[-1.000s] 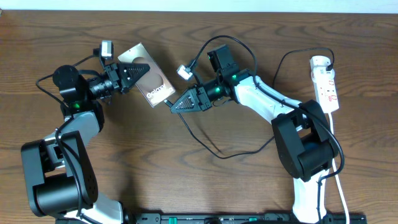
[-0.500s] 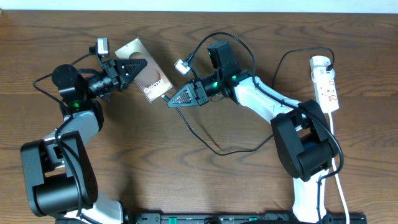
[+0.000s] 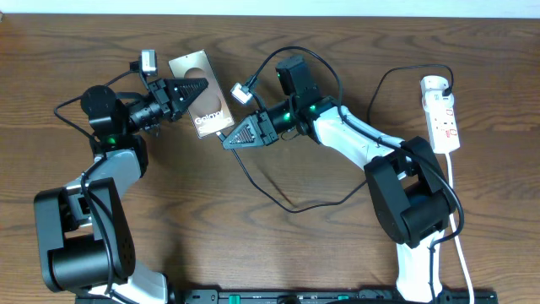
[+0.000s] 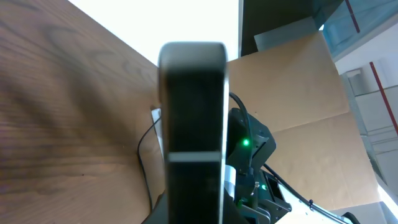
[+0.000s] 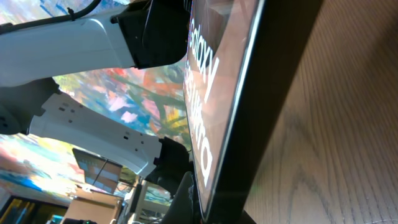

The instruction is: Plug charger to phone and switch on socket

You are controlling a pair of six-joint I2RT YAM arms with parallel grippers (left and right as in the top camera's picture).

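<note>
Two arms stand at the near edge of the desk (image 3: 253,262), their bases on either side, both reaching away from me toward the far half. Between them the charger (image 3: 291,209) lies as a thin black cable. It loops loosely across the wood, then climbs toward the right gripper (image 3: 229,142). That gripper's fingers are pressed together with the cable's end running in between them. I can just make out the small plug tip itself. Just beyond its point is the phone (image 3: 207,108), a tan-brown slab printed with white "Galaxy" lettering. The phone is tipped up at a slant rather than lying flat, and the left gripper (image 3: 198,87) pinches it from the left, black fingers clamped across its upper face. From the right wrist camera the phone (image 5: 211,93) crosses the middle of the view, its dark edge very close and the lettering running along it. Whether the plug touches that edge I cannot tell. From the left wrist camera the phone (image 4: 193,93) shows edge-on as a dark upright bar, with the other arm's green lights behind it. Farther off, at the far right of the desk and well apart from the phone, lies the socket (image 3: 443,114). It is a narrow white strip with red markings, and a black cable arcs in at its rounded far end. Its white cord (image 3: 456,219) trails back toward me past the right arm.
</note>
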